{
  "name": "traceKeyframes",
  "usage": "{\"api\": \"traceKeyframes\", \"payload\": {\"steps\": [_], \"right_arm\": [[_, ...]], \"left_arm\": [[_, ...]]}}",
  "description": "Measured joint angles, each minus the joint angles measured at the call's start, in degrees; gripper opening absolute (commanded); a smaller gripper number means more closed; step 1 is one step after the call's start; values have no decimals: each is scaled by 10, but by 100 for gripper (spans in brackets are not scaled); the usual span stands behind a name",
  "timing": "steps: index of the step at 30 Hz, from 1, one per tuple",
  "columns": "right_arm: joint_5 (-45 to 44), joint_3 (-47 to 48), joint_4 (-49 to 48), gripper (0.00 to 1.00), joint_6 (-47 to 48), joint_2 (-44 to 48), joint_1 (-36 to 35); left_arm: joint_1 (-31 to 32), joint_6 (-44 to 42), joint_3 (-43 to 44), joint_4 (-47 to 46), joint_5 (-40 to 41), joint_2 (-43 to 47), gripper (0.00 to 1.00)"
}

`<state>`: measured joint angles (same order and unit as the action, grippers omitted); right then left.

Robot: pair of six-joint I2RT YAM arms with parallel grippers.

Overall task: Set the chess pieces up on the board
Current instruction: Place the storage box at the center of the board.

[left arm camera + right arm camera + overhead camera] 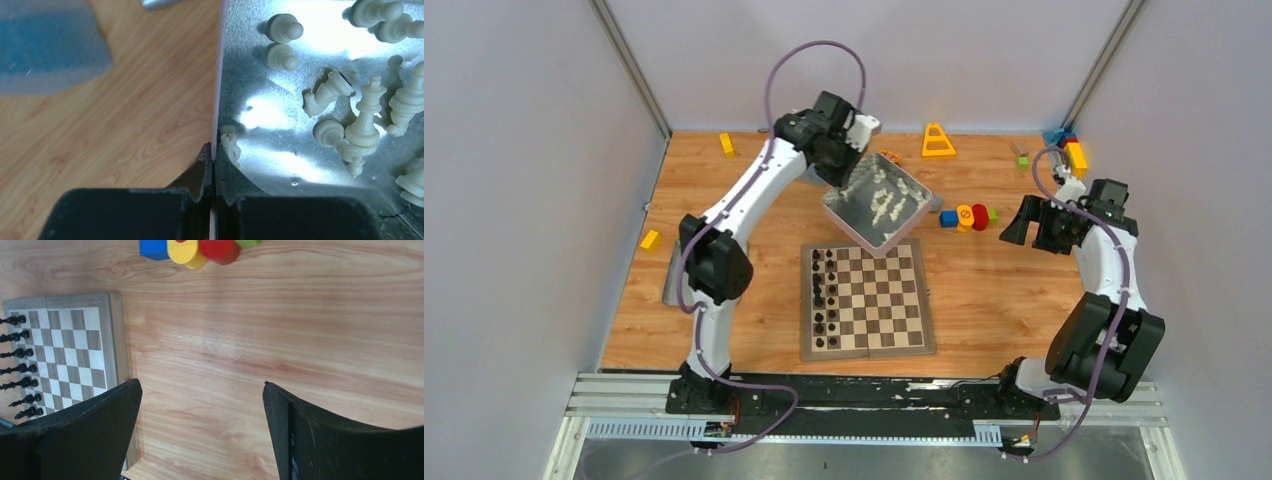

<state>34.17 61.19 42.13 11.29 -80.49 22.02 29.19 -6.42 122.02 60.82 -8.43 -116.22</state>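
Observation:
My left gripper (845, 176) is shut on the wall of a shiny metal tin (848, 228), holding it tilted above the far edge of the board (869, 350). In the left wrist view its fingertips (214, 150) pinch the tin's wall (218, 75). Several cream chess pieces (367, 115) lie loose inside the tin, seen from above as a pale cluster (884, 200). Black pieces (822, 295) stand in the board's two left columns. My right gripper (1014, 222) hangs open over bare table right of the board (114, 340), nothing between its fingers (200, 385).
Coloured toy blocks (966, 215) lie just right of the tin. A yellow triangle (938, 140) and more blocks (1069, 152) sit along the back edge. Yellow blocks (650, 239) lie at the left. A flat metal lid (670, 275) rests behind the left arm.

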Motion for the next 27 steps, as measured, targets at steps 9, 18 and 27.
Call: {"api": "traceKeyframes", "payload": {"steps": [9,18,27], "right_arm": [[3,4,31,92,-5,37,102],[10,16,44,92,-10,41,183],[20,16,57,91,-7,48,183]], "left_arm": [[158,18,165,7,2,-190,0],[258,36,235,-23,5,-290,0],[296,40,273,-89,5,-324,0]]}}
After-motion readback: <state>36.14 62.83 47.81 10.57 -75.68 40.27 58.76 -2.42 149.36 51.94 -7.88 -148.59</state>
